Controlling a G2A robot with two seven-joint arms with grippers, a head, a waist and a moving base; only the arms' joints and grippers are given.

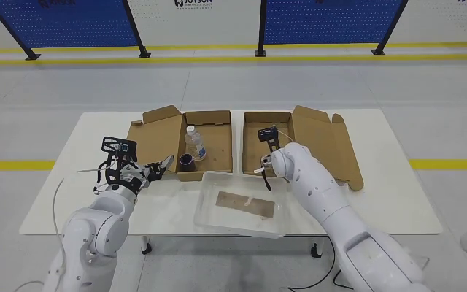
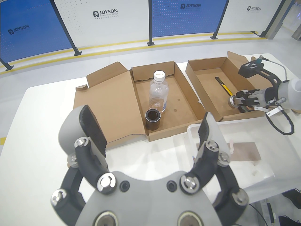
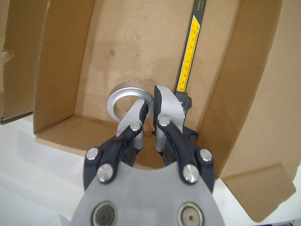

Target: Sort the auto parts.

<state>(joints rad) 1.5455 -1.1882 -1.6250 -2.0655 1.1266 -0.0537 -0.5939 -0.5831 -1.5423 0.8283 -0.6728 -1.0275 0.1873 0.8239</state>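
Right gripper [image 3: 148, 103], nearest in its wrist view, is shown closed on the wall of a metal ring [image 3: 112, 102], with one finger inside the bore and one outside. The ring is held over the near end of the right cardboard box [image 3: 58, 55], just beside the head of a caliper [image 3: 191, 48] lying along the box floor. Whether the ring touches the floor cannot be told. The ring is judged rigid, smooth and dense, so slipping is to be guarded against; a pinch across the wall, as shown, is judged sound. Left gripper [image 2: 147, 116] is seen wide open and empty, before the left cardboard box [image 2: 178, 109], in which a plastic bottle [image 2: 158, 92] and a black cylinder [image 2: 152, 119] stand upright, close together. A brown flat piece [image 2: 244, 151] is held in a clear tray [image 2: 256, 130].
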